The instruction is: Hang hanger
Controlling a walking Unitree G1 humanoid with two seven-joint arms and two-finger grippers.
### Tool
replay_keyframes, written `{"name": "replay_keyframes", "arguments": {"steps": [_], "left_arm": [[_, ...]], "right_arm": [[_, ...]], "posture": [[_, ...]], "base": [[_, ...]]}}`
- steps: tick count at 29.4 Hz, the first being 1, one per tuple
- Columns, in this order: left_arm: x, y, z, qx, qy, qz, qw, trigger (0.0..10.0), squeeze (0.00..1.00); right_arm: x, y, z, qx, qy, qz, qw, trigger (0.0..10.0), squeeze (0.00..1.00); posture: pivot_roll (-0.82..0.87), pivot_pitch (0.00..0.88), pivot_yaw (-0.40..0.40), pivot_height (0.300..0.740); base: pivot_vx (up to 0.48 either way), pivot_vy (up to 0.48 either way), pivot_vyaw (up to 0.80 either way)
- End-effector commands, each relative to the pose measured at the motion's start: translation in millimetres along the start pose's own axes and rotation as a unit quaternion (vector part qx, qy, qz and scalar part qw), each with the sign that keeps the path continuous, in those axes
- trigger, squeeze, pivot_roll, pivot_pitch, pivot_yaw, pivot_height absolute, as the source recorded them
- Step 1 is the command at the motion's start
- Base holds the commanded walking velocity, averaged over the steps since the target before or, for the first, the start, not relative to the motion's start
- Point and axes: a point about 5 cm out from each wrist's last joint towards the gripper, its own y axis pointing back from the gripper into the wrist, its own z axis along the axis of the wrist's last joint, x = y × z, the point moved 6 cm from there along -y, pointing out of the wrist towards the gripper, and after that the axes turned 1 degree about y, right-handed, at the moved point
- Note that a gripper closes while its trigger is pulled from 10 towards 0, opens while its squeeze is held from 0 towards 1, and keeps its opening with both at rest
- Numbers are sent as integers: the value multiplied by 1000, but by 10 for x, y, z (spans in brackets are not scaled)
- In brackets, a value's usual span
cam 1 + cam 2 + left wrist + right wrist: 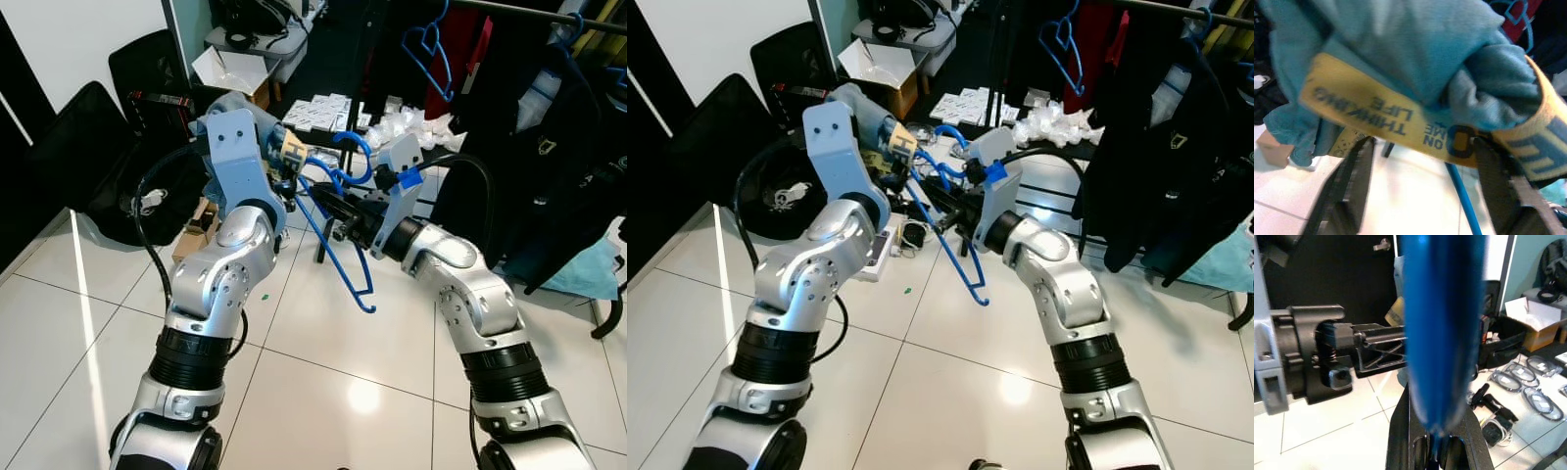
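Pinching the blue hanger (pixel 338 257) — right claw (pixel 328 208) clamped tight.

yellow band (pixel 1415 129), "THINKING LIFE", "ON"

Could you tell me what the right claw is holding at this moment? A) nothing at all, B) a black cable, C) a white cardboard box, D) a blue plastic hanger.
D: the right claw is closed on the blue hanger, whose frame hangs down from it above the tiled floor; the right wrist view shows the blue bar running between its fingers.
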Motion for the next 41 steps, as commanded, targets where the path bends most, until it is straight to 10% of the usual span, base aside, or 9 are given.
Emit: {"name": "replay_keyframes", "arguments": {"steps": [1, 6, 16, 33, 34, 41], "left_arm": [[-237, 79, 30, 0, 20, -71, 997, 10000, 1000], [-427, 196, 101, -6, -17, -166, 986, 10000, 1000], [289, 101, 390, -52, -88, -77, 992, 10000, 1000], [237, 381, 455, -71, -142, -190, 969, 10000, 1000], [254, 401, 496, -89, -141, -201, 965, 10000, 0], [547, 472, 645, -152, -87, -184, 967, 10000, 0]], "right_arm": [[54, -22, 84, -22, 2, 13, 1000, 10000, 0], [8, -7, 145, -36, 0, 6, 999, 10000, 0], [-163, 145, 267, -54, 2, 4, 999, 10000, 0], [-280, 352, 483, -91, -16, 25, 995, 10000, 0], [-278, 402, 556, -106, -33, 40, 993, 10000, 0], [-288, 630, 679, -123, -67, 88, 986, 10000, 0]], "posture": [[-19, 146, -11, 740], [-22, 147, -9, 740], [-21, 154, -17, 740], [-20, 154, -21, 740], [-17, 154, -22, 740], [-24, 154, -22, 740]], "base": [[0, 0, 0], [0, 0, 0], [0, 0, 0], [0, 0, 0], [0, 0, 0], [0, 0, 0]]}}
